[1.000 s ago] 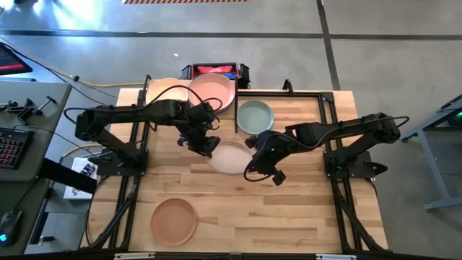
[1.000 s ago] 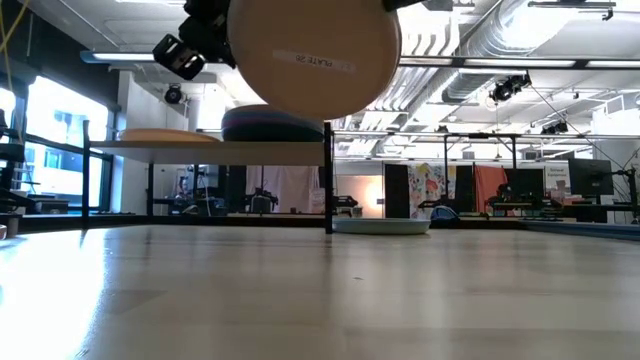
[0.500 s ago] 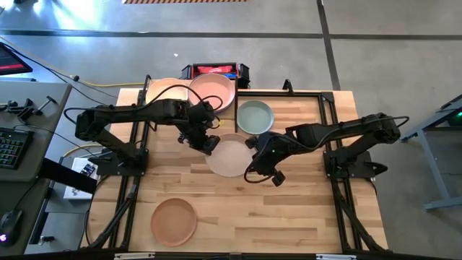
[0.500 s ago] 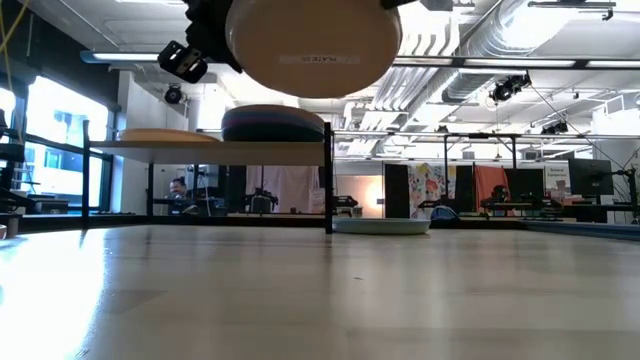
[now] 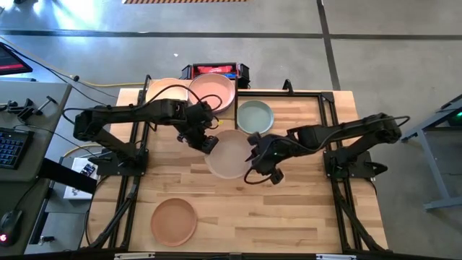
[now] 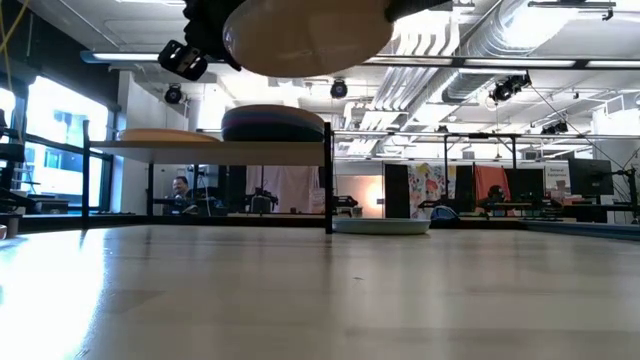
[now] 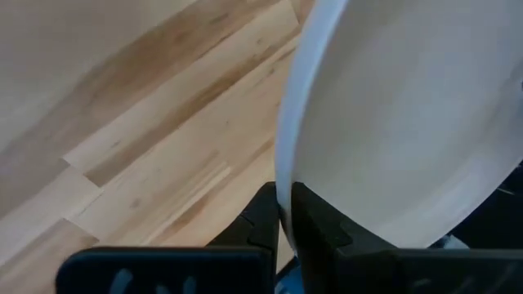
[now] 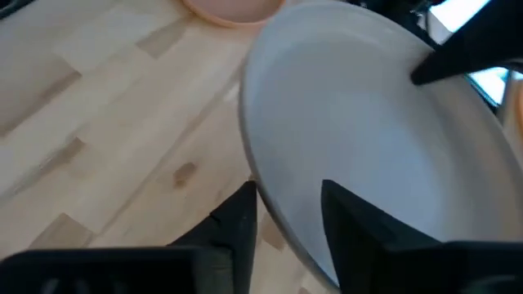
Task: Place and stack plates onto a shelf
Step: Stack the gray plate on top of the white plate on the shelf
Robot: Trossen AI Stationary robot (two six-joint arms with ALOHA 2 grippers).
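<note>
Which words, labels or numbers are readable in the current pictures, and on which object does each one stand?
None can be read. The beige plate, held above the table between the left gripper and the right gripper, has a label on its underside, but it can't be read now. The signs in the room behind the shelf are too small to read.

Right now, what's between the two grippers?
The beige plate, lifted off the table. The left gripper is shut on its rim; the right gripper has its fingers spread around the opposite rim. The high view shows it.

Overhead, table-level and two close wrist views, seemingly sharing one plate.
</note>
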